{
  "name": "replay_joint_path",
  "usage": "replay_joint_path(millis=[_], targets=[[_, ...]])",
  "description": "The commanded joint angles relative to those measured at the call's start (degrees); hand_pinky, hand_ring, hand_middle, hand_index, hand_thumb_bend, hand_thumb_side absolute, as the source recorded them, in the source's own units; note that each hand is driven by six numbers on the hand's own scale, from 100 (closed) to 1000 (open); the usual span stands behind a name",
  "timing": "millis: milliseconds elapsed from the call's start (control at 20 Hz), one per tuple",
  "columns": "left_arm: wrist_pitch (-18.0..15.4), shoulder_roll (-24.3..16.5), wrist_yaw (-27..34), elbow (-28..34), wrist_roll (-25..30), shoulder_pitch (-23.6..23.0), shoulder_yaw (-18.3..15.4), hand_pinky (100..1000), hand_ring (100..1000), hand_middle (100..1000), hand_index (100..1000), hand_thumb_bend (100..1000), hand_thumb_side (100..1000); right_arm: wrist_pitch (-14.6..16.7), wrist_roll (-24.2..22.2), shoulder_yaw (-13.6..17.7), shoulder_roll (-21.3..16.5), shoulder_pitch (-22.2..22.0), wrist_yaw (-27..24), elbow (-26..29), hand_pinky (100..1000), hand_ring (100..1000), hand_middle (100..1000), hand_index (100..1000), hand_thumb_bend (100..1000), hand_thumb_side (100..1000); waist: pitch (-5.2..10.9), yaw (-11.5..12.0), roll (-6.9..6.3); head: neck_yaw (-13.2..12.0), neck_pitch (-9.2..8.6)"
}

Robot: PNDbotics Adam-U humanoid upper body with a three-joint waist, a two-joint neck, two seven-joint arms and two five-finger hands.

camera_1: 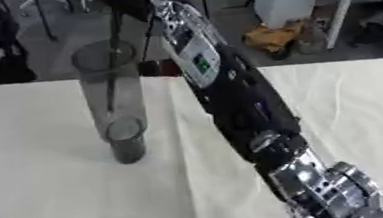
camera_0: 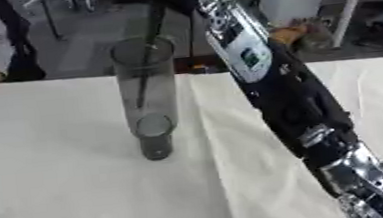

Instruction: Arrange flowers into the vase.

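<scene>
The tall glass vase (camera_0: 147,97) looks tippy and easy to break. A thin dark stem (camera_0: 146,65) stands inside. I cannot see the left hand, only the right arm (camera_0: 272,88) and part of its hand at the top edge

Both views come from the robot's head and look steeply down and forward over the bench (camera_0: 71,193), which fills the lower two thirds of each frame; its far edge runs across the upper third, with room floor beyond. The camera sits close, so the right arm (camera_0: 272,83) crosses large, from the lower right corner up to the top centre. The two eyes share almost the whole scene with a small sideways offset: the glass vase (camera_0: 148,100) stands left of centre in the left eye view and further left in the right eye view (camera_1: 113,103). The right eye view shows more bench at the right.
</scene>
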State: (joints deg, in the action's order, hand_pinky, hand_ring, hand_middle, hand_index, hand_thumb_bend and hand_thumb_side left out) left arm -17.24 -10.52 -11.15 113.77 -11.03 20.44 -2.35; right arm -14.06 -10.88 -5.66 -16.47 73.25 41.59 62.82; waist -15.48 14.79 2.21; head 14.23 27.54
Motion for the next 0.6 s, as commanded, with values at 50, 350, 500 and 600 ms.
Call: replay_joint_path(millis=[50, 350, 500, 600], targets=[[0.1, -0.5, 0.0, 0.8, 0.0, 0.4, -0.3, 726, 874, 945, 963, 100, 1000, 0.1, -3.0, 0.6, -1.5, 2.1, 2.1, 0.9, 644, 877, 525, 605, 358, 1000, 1.47, -0.1, -0.27, 0.0, -0.26], [0.1, -0.5, 0.0, 0.8, 0.0, 0.4, -0.2, 726, 875, 945, 962, 100, 1000, 0.7, -7.8, 0.7, -1.8, 2.5, 4.0, 0.9, 670, 904, 567, 645, 364, 1000, 1.58, -0.1, -0.14, -0.1, -0.27], [0.1, -0.5, 0.0, 0.8, 0.1, 0.3, -0.2, 725, 874, 945, 962, 100, 1000, 1.0, -11.0, 0.9, -1.8, 2.9, 5.2, 0.4, 678, 914, 581, 643, 346, 998, 1.66, -0.1, -0.09, 0.0, -0.30], [0.2, -0.5, 0.0, 0.8, 0.1, 0.3, -0.3, 725, 875, 945, 962, 100, 1000, 1.2, -12.9, 1.1, -1.9, 3.1, 5.9, 0.5, 680, 916, 581, 644, 351, 1000, 1.71, -0.2, -0.08, 0.0, -0.24]])
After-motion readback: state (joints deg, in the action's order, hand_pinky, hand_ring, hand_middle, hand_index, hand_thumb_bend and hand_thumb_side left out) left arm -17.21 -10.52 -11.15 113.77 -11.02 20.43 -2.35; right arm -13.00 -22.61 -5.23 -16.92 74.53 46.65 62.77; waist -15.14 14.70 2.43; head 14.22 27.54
